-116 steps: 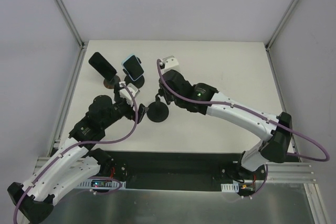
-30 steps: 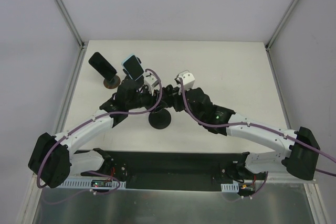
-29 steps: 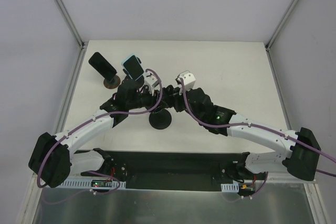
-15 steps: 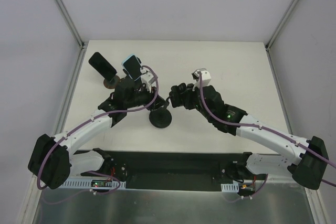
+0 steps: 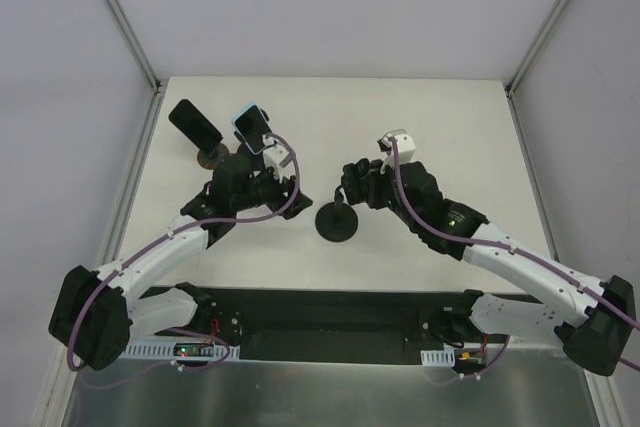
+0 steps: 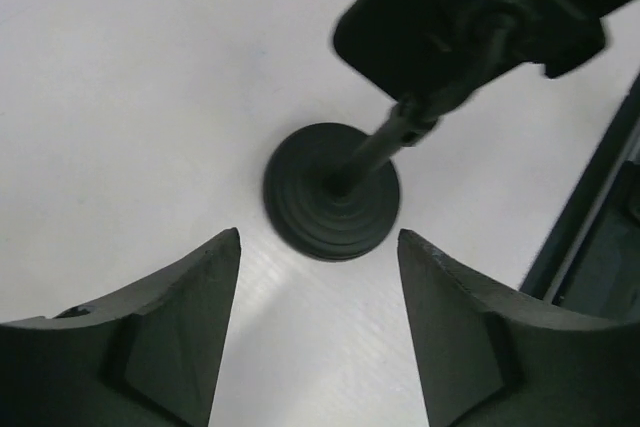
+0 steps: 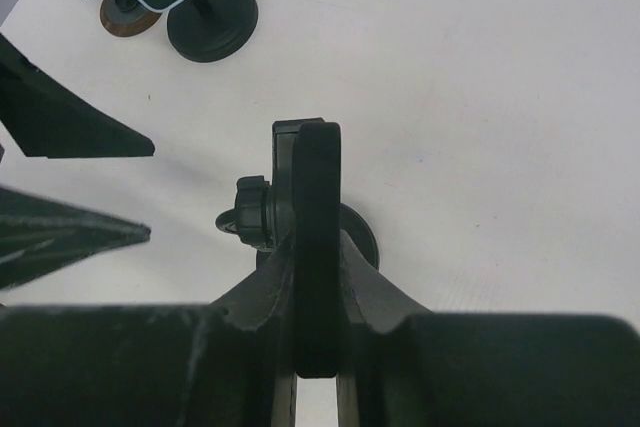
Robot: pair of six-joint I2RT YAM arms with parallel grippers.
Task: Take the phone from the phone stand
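Two grippers near the middle of the white tabletop (image 5: 440,127), apart from each other. Clenched between the fingers of the right gripper (image 5: 350,187): slim black phone (image 7: 316,247), edge-on and upright in the right wrist view. Not yet out of its holder, flat against the cradle of the black phone stand with the round stepped base (image 6: 330,192), cradle knob just to the left of it. Stem of that stand tilted, slanting up from the base to the dark slab under the right gripper; base flat on the table or just above it: cannot tell. Left gripper (image 6: 318,242) released, jaws spread wide and holding nothing, base of the stand framed between its fingertips in the left wrist view, apart from them. Toward the back left corner, two other stands close together: black phone on a brown-based stand (image 5: 195,124), and just to its right a light-blue-cased phone on a black-based stand (image 5: 253,127), near the left arm's wrist.
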